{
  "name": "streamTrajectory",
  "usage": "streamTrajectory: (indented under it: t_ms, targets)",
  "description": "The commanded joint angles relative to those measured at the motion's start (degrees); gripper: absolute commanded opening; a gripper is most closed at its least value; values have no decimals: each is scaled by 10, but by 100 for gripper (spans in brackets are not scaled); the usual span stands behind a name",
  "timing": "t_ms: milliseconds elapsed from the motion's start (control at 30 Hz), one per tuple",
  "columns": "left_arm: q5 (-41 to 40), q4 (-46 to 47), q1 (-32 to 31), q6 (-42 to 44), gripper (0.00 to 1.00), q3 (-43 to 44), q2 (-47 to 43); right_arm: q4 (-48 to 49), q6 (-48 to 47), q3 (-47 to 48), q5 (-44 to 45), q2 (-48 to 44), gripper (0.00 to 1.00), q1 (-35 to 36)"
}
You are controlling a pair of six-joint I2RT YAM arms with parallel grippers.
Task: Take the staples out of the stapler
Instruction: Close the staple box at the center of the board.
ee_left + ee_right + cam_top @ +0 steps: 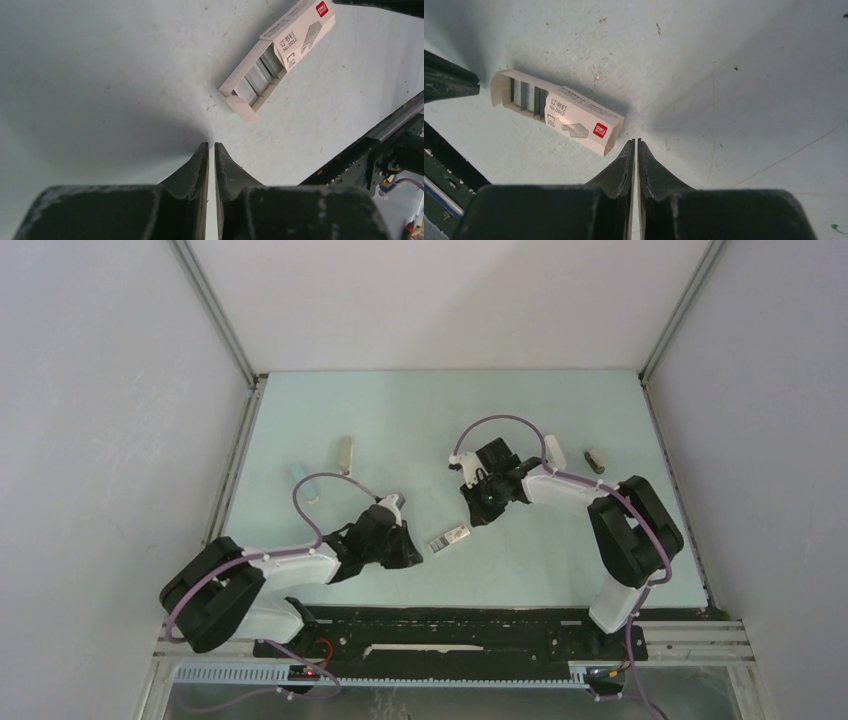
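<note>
Left gripper (pixel 211 145): shut, its two dark fingers side by side with only a thin slit between them, nothing held
Left gripper place: low over bare worktop (pixel 400 410), just left of the box in the top view; in its own view the box lies ahead and to the right, apart from the tips
Right gripper (pixel 634 141): shut the same way, a hairline gap, nothing between the fingers
Right gripper place: over the middle of the worktop, beyond the box and to its right; in its own view the box's red-marked end lies just left of the tips, apart as far as I can tell
Box (pixel 450 537): small white printed carton, flat on the worktop between the two grippers, open at one end
Strips (pixel 255 77): grey staple strips lying side by side in the open part of the box
Stapler (pixel 553 452): bright white oblong on the far right part of the worktop, just behind the right arm's forearm, apart from both grippers; open or closed cannot be told
Staples: whether any sit in the stapler cannot be told
Grey piece (pixel 597 460): small and dark, just right of the stapler, too small to identify
Bar (pixel 347 453): slim, beige-grey, far left of centre, well apart from the stapler
Pale piece (pixel 312 487): small, near the bar, beside the left arm's cable
</note>
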Motion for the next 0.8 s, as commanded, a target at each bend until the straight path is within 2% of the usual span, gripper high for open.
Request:
streamTrajectory:
  t_ms: [0,400,767]
  targets:
    - [24,-21,3,21,13,39,31,-23,9,32,28,18,11,15]
    - [36,-46,3,30,12,86,89,-28,8,32,34,37,11,37]
    - [39,-47,3,33,11,105,105,-25,21,32,-6,44,11,45]
